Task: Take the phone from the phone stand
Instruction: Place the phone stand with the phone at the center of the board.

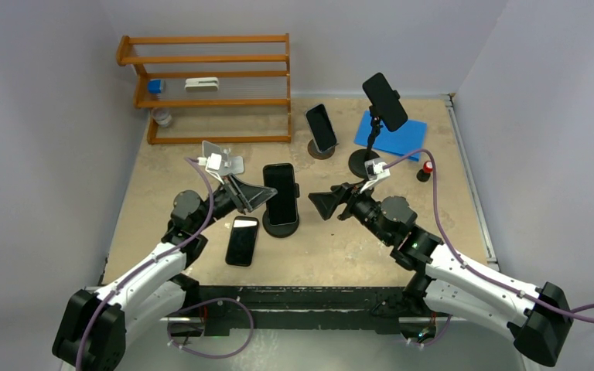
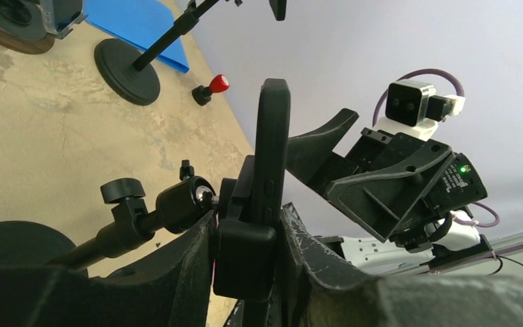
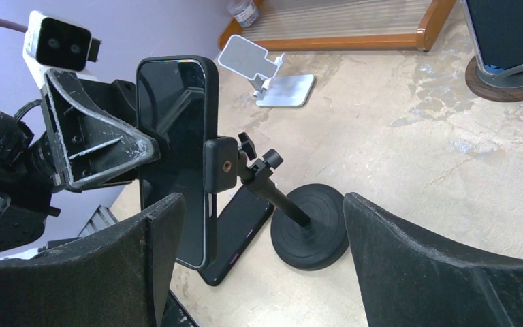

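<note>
One phone (image 1: 282, 202) on stand (image 1: 282, 230), left gripper (image 1: 267, 193) level, pinching it, right gripper (image 1: 315, 205) opposite, spread wide

white arm links (image 1: 151, 270), black joints (image 1: 396, 210), purple cables (image 2: 419, 71), white wrist cameras (image 3: 58, 42), scuffed black wedge fingers (image 3: 436, 266)

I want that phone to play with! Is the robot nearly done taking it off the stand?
Not yet. Done: both grippers are at the phone. In hand: the left gripper pinches the phone at its clamp; the right gripper hangs open beside it. To do: the phone still sits upright in the stand, so pulling it free remains.
</note>
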### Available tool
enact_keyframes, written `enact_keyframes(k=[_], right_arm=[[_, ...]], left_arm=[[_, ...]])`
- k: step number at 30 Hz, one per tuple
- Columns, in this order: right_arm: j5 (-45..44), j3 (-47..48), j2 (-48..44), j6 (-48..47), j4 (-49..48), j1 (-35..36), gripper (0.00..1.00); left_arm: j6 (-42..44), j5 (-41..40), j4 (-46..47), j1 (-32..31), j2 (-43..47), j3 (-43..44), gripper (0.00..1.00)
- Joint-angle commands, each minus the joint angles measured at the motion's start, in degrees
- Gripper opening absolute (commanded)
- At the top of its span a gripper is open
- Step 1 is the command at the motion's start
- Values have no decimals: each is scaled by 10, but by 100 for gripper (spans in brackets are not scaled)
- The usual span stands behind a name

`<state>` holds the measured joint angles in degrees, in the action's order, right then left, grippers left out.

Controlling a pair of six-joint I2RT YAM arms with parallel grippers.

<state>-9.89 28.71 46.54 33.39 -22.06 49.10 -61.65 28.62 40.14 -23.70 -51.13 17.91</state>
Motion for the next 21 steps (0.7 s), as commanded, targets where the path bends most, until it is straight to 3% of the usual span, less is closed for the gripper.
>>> enact_keyframes(k=[1,21], right_arm=[[-2,28,-1,-16,-7,0,88],[0,42,6,-27,5,0,88]], left_arm=[[29,-7,-55,-3,0,9,34],[41,-8,-117,-3,50,34,57]])
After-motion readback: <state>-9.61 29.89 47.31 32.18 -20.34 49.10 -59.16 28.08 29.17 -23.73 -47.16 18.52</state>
